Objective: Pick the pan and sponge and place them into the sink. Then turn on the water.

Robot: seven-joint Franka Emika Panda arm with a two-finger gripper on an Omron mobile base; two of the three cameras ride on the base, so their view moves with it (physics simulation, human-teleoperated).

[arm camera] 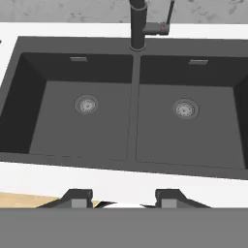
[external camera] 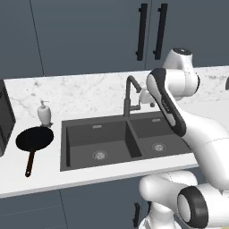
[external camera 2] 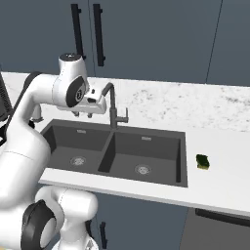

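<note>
Two basins, side by side, make up the dark grey sink [external camera: 129,143] set into a white marble counter [external camera: 80,91], and each basin has one round metal drain. One tall dark faucet [external camera: 130,96] rises at the back rim, in line with the divider between the basins, with a short lever sticking out to one side.

One black pan [external camera: 35,139] lies flat on the counter left of the sink, near its left rim but not touching it, with the long handle pointing toward the front edge. One white soap dispenser [external camera: 44,113] stands just behind the pan.

From the right base view, one small yellow sponge [external camera 2: 202,162] with a green top sits on the counter to the right of the sink, close to its rim and well apart from the pan.

One white robot arm [external camera: 174,112] reaches up and over the sink, its upper part just to the right of the faucet in the left base view. The gripper [arm camera: 123,196] looks straight down over the front rim of the sink; its two dark finger tips stand apart with nothing between them.

Two dark vertical handles [external camera: 151,32] hang on the grey cabinet doors above the counter.
</note>
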